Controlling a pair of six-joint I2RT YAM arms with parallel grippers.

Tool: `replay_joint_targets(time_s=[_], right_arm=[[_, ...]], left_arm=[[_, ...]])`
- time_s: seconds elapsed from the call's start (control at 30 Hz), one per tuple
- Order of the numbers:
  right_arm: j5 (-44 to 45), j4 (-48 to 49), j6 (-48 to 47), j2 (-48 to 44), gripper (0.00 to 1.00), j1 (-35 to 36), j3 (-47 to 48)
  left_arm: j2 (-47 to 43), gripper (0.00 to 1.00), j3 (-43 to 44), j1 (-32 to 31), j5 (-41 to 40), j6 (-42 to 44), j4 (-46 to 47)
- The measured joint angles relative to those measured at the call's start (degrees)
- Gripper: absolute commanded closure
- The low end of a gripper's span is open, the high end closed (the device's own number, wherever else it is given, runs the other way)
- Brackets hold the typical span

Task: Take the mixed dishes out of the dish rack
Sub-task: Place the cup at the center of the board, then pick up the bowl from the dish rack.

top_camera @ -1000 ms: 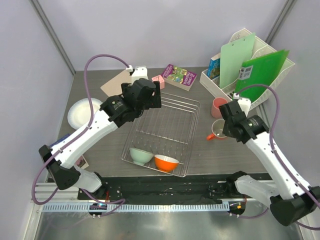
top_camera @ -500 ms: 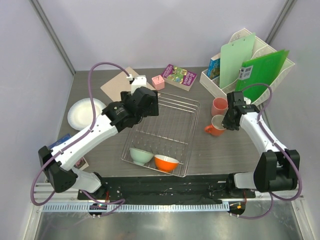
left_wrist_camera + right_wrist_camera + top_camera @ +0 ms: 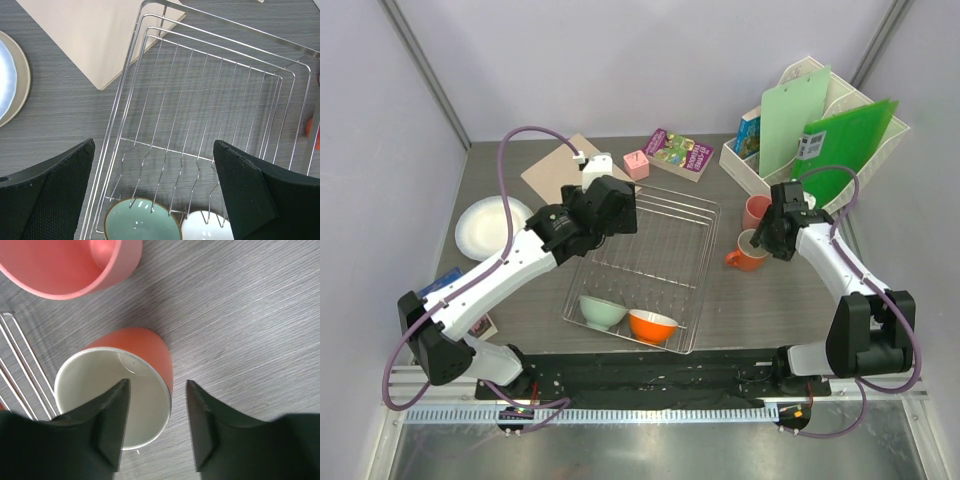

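Orange cup (image 3: 748, 252) upright on the table (image 3: 770, 300), beside the dish rack (image 3: 660, 235).
Your right gripper (image 3: 156, 390) straddles its rim, jaws half apart, not pinching; your left gripper (image 3: 154, 145) hangs wide open, empty, above the rack.

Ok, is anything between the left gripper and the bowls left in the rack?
Nothing visible. The left gripper hangs open over the far half of the dish rack; only bare wire lies between it and the mint-green bowl and orange bowl at the near end.
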Motion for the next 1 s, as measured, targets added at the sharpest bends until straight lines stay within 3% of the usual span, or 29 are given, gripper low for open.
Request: replay_joint_targets(time_s=[0.23,0.53,0.77,1.0], right_arm=[[-1.5,0.0,0.9,-3.3,0.27,0.0,0.1],[-10.6,1.2,2.1,-18.8,0.28,5.4,10.4],[-26.8,17.3,2.1,-35.3,0.35,12.7,-2.4],[-28.6,15.6,-4.0,-29.4,0.39,28.5,-9.9]], left_arm=[[0.2,0.00,0.0,0.0,-0.1,0.0,-0.2],[1.1,0.00,0.0,0.0,-0.4,1.2,-0.6],[2.4,0.00,-2.1,0.0,3.7,4.9,-1.3],[-2.2,0.00,-7.3,0.0,4.8,6.8,-3.2]])
